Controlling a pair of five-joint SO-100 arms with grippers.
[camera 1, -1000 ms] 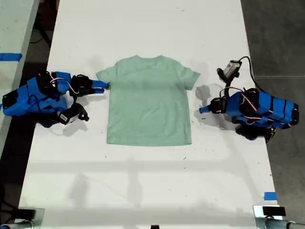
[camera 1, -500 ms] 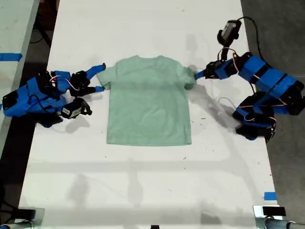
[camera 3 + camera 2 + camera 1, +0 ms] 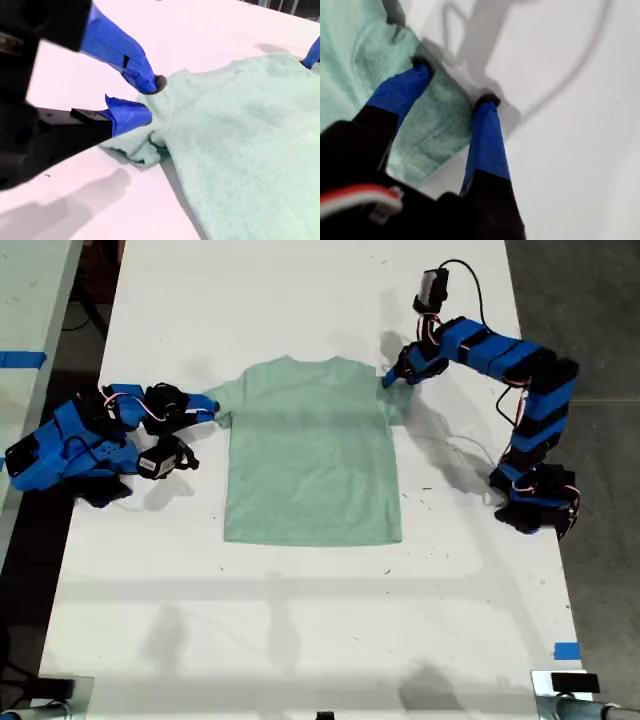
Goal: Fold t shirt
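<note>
Both grippers are at the sleeves of the t shirt point(image 3: 312, 450), which lies flat, neck toward the far edge, on the white table point(image 3: 300, 640). You can see my first gripper point(image 3: 393, 378) reaching in from the exterior view's right; its two blue fingers point(image 3: 402, 92) stand spread apart, straddling the sleeve with the tips down on cloth and table, not closed on anything. My second gripper point(image 3: 207, 410), at the exterior view's left, has its fingertips point(image 3: 132, 115) nearly together at the bunched sleeve hem; whether cloth is actually pinched between them you cannot tell.

Look at the surface: plain white, scattered with tiny dark specks, carrying soft arm shadows. One blue tape piece point(image 3: 566, 651) sits near its edge at the exterior view's lower right. Dark grey floor point(image 3: 590, 300) shows beyond the table at the exterior view's right.
</note>
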